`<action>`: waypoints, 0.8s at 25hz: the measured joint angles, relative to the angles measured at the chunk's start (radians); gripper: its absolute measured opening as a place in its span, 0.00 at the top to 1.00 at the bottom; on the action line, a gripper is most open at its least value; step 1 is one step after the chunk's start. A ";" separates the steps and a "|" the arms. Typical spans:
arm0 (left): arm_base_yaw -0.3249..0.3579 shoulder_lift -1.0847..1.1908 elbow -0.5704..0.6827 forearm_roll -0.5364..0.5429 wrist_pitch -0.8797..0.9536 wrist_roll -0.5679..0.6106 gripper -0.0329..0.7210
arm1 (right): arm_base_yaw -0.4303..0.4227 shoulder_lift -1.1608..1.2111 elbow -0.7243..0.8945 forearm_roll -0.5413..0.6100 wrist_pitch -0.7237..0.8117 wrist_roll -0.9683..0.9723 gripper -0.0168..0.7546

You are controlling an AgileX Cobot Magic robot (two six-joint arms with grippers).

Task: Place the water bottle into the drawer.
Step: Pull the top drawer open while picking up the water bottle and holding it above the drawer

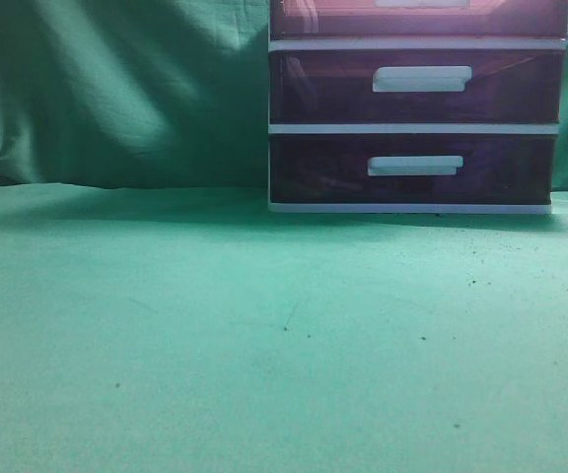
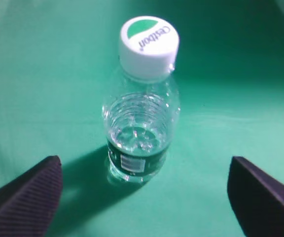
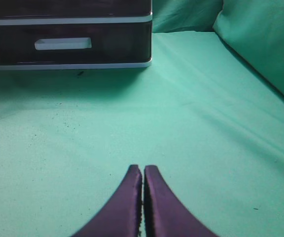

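My bench (image 1: 215, 345) wears plain green cloth, dotted with small dark specks. The water bottle (image 2: 139, 133) is clear, with a white cap (image 2: 149, 44) bearing a green patch and a dark green label band. The drawer (image 1: 417, 15) is dark purple-maroon with a white handle, in a white frame. My left fingers (image 2: 26, 197) are black and finely ribbed.

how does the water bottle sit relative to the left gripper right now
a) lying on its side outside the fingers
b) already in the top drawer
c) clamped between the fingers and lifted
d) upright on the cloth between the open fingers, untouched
d: in the left wrist view the water bottle stands upright on the green cloth, cap on, with the left gripper fingers spread wide on either side and clear of it.
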 joint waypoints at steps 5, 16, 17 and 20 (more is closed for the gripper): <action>0.000 0.202 -0.111 -0.002 -0.006 0.000 0.11 | 0.000 0.000 0.000 0.000 0.000 0.000 0.98; -0.001 0.456 -0.279 -0.002 -0.028 0.000 0.34 | 0.000 0.000 0.000 0.000 0.000 0.000 0.98; -0.002 0.458 -0.281 -0.004 -0.028 0.000 0.39 | 0.000 0.000 0.000 0.000 0.000 0.000 0.98; -0.002 0.458 -0.281 -0.004 -0.028 0.000 0.56 | 0.000 0.000 0.000 0.000 0.000 0.000 0.98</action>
